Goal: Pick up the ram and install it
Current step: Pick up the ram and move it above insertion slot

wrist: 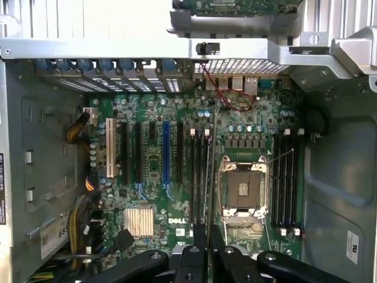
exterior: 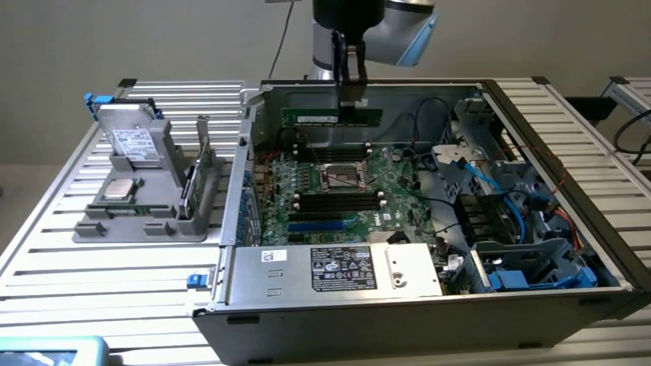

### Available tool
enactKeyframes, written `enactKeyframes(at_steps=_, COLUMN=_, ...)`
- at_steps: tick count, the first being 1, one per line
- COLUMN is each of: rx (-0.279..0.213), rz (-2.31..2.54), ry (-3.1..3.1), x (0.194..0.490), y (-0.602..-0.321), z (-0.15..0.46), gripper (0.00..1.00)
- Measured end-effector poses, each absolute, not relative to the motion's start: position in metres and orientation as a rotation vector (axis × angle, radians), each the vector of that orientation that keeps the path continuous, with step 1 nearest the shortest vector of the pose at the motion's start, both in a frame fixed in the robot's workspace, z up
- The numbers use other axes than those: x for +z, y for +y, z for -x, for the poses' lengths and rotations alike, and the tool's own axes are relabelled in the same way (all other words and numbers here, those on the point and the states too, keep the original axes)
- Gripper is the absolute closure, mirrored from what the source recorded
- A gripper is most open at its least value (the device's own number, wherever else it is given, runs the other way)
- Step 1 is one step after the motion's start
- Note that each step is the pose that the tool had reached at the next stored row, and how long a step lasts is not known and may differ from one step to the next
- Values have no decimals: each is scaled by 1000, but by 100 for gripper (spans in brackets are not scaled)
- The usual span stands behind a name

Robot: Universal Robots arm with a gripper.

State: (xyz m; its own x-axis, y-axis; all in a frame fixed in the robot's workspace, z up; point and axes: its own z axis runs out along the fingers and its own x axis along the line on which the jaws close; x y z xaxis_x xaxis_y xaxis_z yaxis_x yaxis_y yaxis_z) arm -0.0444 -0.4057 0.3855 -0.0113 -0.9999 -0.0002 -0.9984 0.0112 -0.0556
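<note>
Exterior view: gripper (exterior: 353,105) hanging over open computer case (exterior: 407,320), fingers nearly closed, pinching ram (exterior: 305,117) by top edge. Ram riding level, contact edge down, above far part of motherboard (exterior: 274,210), seemingly not yet seated. Wrist view: ram (wrist: 210,188) showing edge-on, running parallel to black memory slots (wrist: 194,177) beside CPU socket (wrist: 241,191), probably lining up for insertion.

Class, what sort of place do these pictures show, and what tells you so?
Probably a robotics lab bench for computer assembly: an open computer case on a slatted metal table, a grey parts fixture beside it, and the gripper holding the ram over the motherboard.
</note>
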Motion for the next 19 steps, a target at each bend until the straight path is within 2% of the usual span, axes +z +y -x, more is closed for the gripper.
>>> enactKeyframes(at_steps=11, rx=-70, rz=2179, ry=2200, x=384, y=-404, z=44, gripper=86)
enactKeyframes(at_steps=19, rx=-75, rz=2185, ry=2188, x=370, y=-401, z=44, gripper=86)
